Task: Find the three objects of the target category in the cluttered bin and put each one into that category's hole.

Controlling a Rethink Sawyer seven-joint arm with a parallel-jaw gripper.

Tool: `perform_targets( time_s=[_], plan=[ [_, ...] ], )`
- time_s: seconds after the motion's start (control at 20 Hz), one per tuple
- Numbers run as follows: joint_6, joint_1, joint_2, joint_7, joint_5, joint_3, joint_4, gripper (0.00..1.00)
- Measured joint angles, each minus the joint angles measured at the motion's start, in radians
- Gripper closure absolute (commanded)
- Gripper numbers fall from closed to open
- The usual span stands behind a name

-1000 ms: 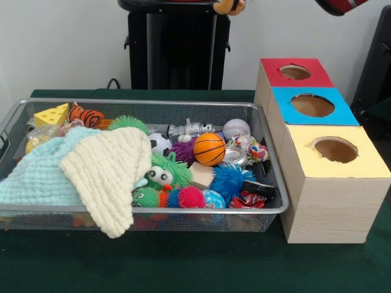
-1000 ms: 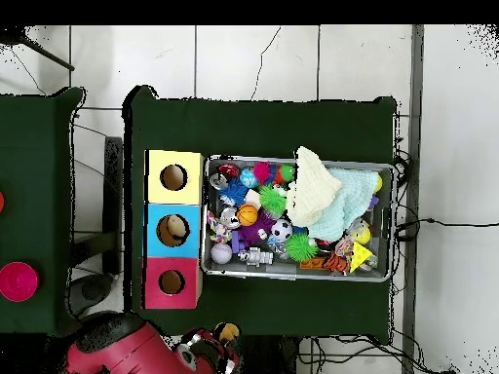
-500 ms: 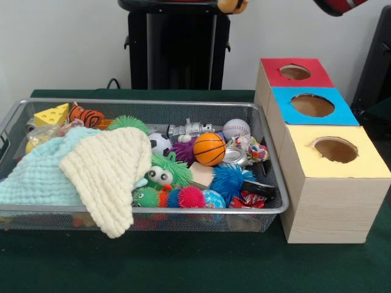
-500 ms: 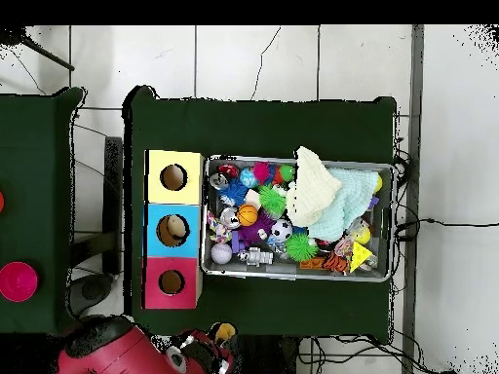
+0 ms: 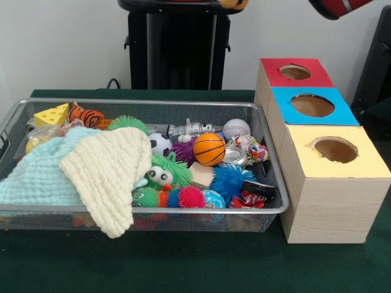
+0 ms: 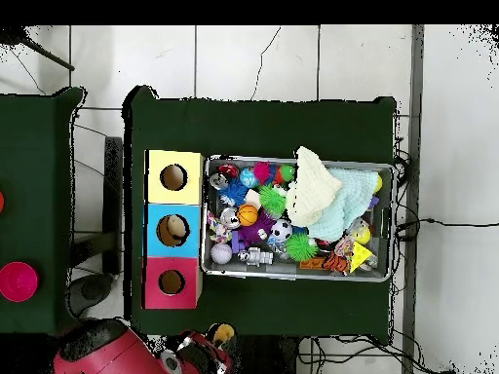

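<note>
A wire bin [image 5: 146, 102] holds a jumble of toys: an orange basketball [image 5: 209, 149], a baseball [image 5: 236, 129], a soccer ball [image 5: 159, 143], a blue spiky ball [image 5: 229, 180], a green googly-eyed spiky toy [image 5: 166, 172] and a cheese wedge [image 5: 52, 115]. A cream cloth [image 5: 110, 171] and a pale blue cloth [image 5: 36, 177] cover its left half. Beside the bin stand a red box [image 5: 275, 76], a blue box [image 5: 281, 101] and a yellow box [image 5: 305, 159], each with a round hole. My gripper [image 6: 216, 341] is drawn back off the table, with something orange-yellow at its tip [image 5: 234, 3].
Overhead, a pale object [image 6: 175, 229] lies inside the blue box's hole. The red arm [image 6: 97, 353] stays beyond the table edge near the red box [image 6: 154, 292]. A second green table with a pink disc [image 6: 18, 280] stands at the left.
The arm has drawn a little further back from the table; in the front view the orange-yellow tip has risen almost out of the top edge. The bin's contents have not moved.
</note>
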Motion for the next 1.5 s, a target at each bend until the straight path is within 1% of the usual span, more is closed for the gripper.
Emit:
perform_targets(
  time_s=[0.2, 0.45, 1.0, 1.15, 1.3, 1.35, 1.45, 1.5],
  plan=[
    [-0.04, -0.008, 0.015, 0.0, 0.007, -0.027, 0.014, 1.0],
    [-0.064, -0.007, 0.017, 0.0, 0.012, -0.028, 0.026, 1.0],
    [-0.066, 0.005, 0.002, 0.0, 0.018, -0.017, 0.049, 1.0],
    [-0.065, 0.015, -0.009, 0.0, 0.02, 0.01, 0.049, 1.0],
    [-0.034, 0.057, -0.038, 0.0, 0.019, 0.077, 0.049, 1.0],
    [-0.012, 0.075, -0.049, 0.0, 0.019, 0.1, 0.047, 1.0],
    [0.016, 0.093, -0.06, 0.0, 0.016, 0.123, 0.042, 1.0],
    [0.071, 0.125, -0.082, 0.0, 0.008, 0.158, 0.028, 1.0]
  ],
)
